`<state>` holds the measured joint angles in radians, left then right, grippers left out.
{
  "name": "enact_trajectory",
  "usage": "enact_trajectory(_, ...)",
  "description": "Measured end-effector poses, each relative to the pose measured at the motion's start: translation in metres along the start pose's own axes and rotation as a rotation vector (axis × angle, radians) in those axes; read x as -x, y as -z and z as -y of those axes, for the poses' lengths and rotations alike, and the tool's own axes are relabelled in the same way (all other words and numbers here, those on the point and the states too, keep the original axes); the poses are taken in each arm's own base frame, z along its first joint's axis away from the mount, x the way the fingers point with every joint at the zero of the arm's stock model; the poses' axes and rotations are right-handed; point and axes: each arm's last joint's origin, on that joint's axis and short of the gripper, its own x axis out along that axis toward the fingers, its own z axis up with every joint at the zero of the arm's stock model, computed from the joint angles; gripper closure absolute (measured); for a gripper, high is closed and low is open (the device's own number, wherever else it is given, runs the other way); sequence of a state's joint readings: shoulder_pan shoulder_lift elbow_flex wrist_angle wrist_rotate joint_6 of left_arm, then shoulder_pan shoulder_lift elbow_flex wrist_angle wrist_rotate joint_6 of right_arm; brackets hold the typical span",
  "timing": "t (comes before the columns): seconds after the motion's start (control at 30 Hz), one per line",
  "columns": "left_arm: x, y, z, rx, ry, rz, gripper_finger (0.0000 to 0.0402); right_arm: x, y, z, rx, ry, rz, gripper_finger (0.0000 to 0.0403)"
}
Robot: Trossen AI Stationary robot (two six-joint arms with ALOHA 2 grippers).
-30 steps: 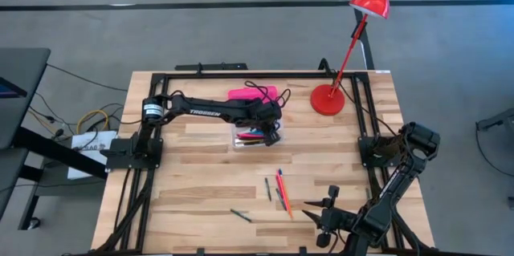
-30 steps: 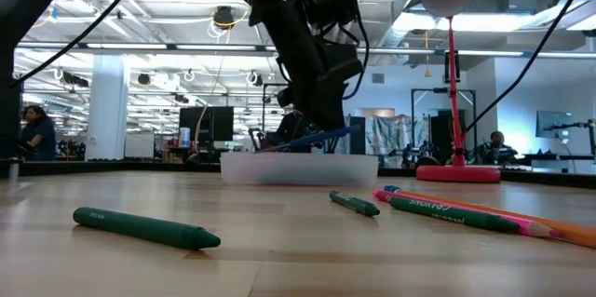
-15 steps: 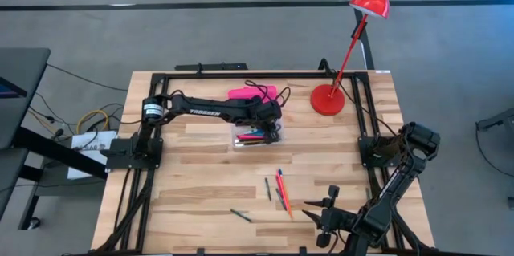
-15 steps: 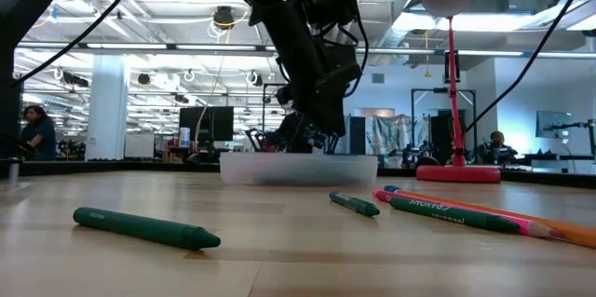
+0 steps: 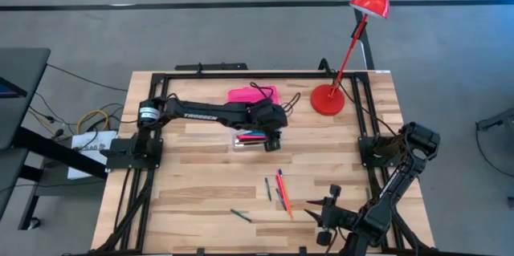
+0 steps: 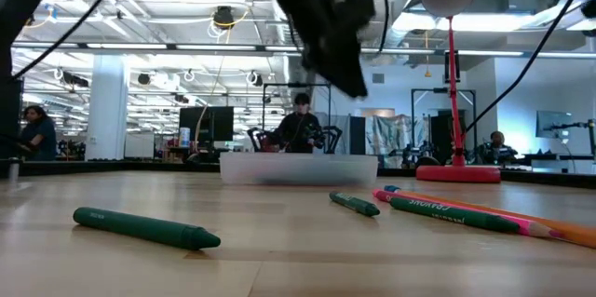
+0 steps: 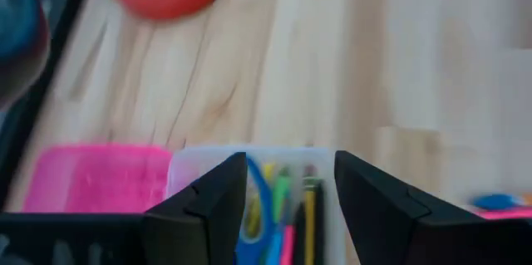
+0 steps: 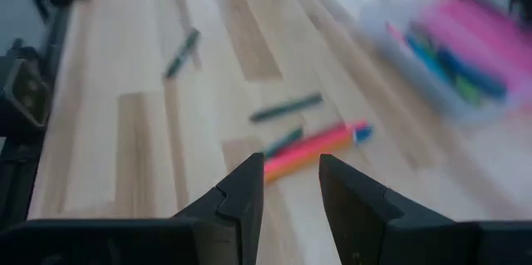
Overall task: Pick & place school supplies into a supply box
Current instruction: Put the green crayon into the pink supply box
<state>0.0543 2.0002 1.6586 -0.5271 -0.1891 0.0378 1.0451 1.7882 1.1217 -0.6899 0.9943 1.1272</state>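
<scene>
Wooden surface filling mid-frame in the high view. Red lamp at upper right. Pink lid up top centre, clear box just below it, pens inside. Left pincer right over the box, fingers apart, empty. Right pincer parked at lower right, also open. Loose pens lower centre, green one off alone, further left.

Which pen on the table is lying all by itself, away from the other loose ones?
The green pen near the table's front edge. It lies alone toward the left arm's side, while the other loose pens lie clustered together, closer to the right gripper.
</scene>
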Motion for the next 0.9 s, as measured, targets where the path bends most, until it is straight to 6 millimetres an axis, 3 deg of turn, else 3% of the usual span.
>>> enact_trajectory(0.2, 0.065, -0.002, 0.05, -0.168, 0.094, 0.003, 0.0223, 0.001, 0.009, 0.014, -0.262, 0.08, -0.145, 0.0291)
enact_trajectory(0.43, 0.135, 0.025, 0.132, -0.402, 0.196, -0.039, 0.0223, -0.004, 0.02, 0.021, -0.425, 0.132, -0.24, 0.0291)
enact_trajectory(0.67, 0.175, 0.072, 0.199, -0.55, 0.114, -0.07, 0.0223, -0.012, 0.025, 0.036, -0.511, 0.295, -0.587, 0.0291)
enact_trajectory(0.9, 0.188, 0.119, 0.227, -0.631, -0.151, 0.001, 0.0223, -0.022, 0.015, 0.046, -0.565, 0.407, -0.856, 0.0291)
